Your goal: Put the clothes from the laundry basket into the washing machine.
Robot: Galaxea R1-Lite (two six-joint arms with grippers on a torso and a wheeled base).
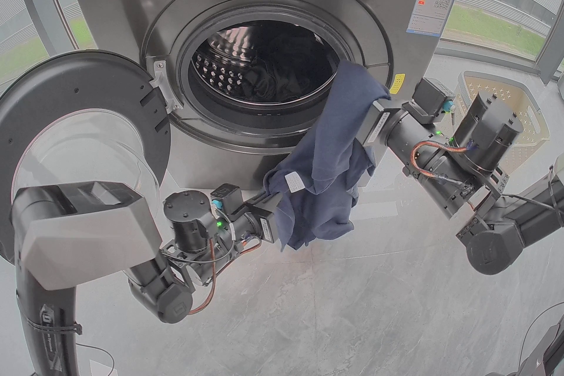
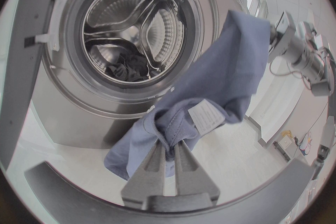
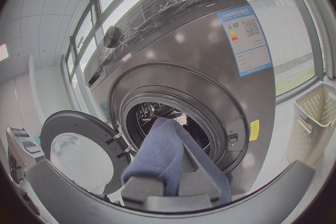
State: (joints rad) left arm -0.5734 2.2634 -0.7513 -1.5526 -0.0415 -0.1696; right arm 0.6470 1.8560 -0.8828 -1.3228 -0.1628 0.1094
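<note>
Navy garment [image 1: 329,160] hangs before washing machine [image 1: 376,19] opening, not yet inside. Left gripper [image 2: 169,146] pinches its lower bunch; right gripper [image 3: 175,165] clamps upper edge by rim. Dark clothes [image 1: 282,71] already in drum. Laundry basket [image 1: 517,101] contents: cannot tell.

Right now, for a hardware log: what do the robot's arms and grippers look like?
Left arm and right arm are black, chunky cylinders, each with an orange cable loop, a green light and a black camera box. The left gripper has flat grey tapering fingers.
</note>
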